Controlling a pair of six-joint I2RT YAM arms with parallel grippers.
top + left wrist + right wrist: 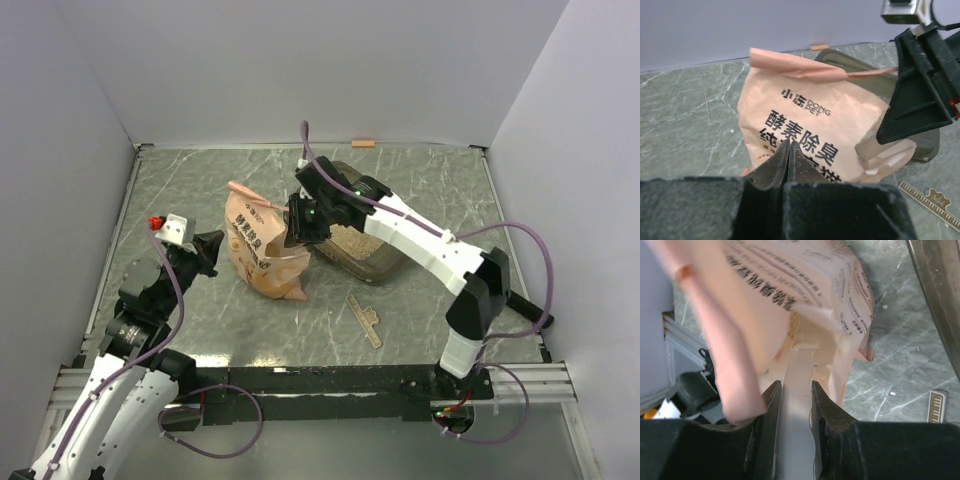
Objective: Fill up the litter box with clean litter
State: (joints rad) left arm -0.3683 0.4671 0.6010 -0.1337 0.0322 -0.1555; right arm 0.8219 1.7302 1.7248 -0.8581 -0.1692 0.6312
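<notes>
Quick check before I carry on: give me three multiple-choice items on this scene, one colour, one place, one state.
1. The crinkled printed plastic bag is: A blue; B orange-pink; C white.
2. The flat tan ruler-like strip lies: A on the bag; B on the grey-green marbled table; C between a gripper's fingers.
3. The left gripper is: A shut; B wide open; C holding the strip.
Key: 1 B, every view shows that colour; 2 B, it rests on bare tabletop, apart from the bag; 3 A, its fingers meet with nothing between them.

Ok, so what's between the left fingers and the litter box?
The orange bag stands between the shut left fingers and the litter box, with the clear scoop in the right fingers reaching into it; the top view shows it.
</notes>
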